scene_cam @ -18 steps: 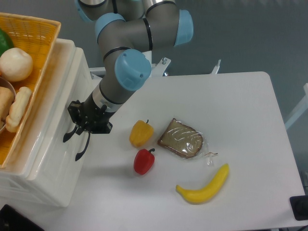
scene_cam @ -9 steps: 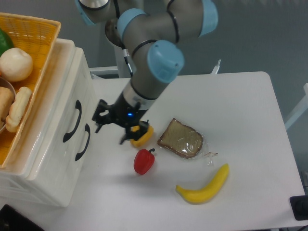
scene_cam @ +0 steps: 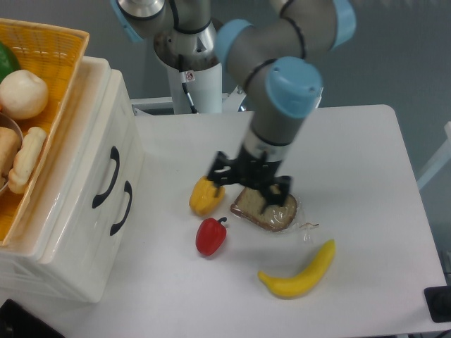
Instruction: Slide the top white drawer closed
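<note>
Swinging away from the cabinet [scene_cam: 70,211], the gripper [scene_cam: 248,187] is now hanging over the wrapped bread [scene_cam: 266,204] and yellow pepper [scene_cam: 206,196] on the bench [scene_cam: 352,155]. Its jaws are standing apart, gripping nothing. Left behind, the top white drawer [scene_cam: 99,162] is sitting flush, looking closed, so I'm judging the push finished.
</note>
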`<state>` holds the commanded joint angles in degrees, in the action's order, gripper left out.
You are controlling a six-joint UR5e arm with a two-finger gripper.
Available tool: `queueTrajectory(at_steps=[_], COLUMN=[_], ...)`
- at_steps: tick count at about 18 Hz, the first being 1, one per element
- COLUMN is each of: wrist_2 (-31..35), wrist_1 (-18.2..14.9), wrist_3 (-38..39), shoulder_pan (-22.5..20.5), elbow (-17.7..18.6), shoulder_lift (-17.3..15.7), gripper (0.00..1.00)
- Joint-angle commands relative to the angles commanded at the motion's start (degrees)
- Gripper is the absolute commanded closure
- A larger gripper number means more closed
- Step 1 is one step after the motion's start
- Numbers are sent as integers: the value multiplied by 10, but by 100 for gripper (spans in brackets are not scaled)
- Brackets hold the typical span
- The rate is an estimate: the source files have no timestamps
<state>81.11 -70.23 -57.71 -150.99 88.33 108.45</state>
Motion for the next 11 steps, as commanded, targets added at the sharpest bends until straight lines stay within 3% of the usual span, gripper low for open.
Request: queueTrajectory(at_steps=[5, 11], wrist_2=[41, 43], wrist_1=[0, 36], wrist_3=[-189, -253], shoulder_pan=[-42, -63], elbow=[-25, -47], shoulder_lift=[38, 72], gripper=[0, 0])
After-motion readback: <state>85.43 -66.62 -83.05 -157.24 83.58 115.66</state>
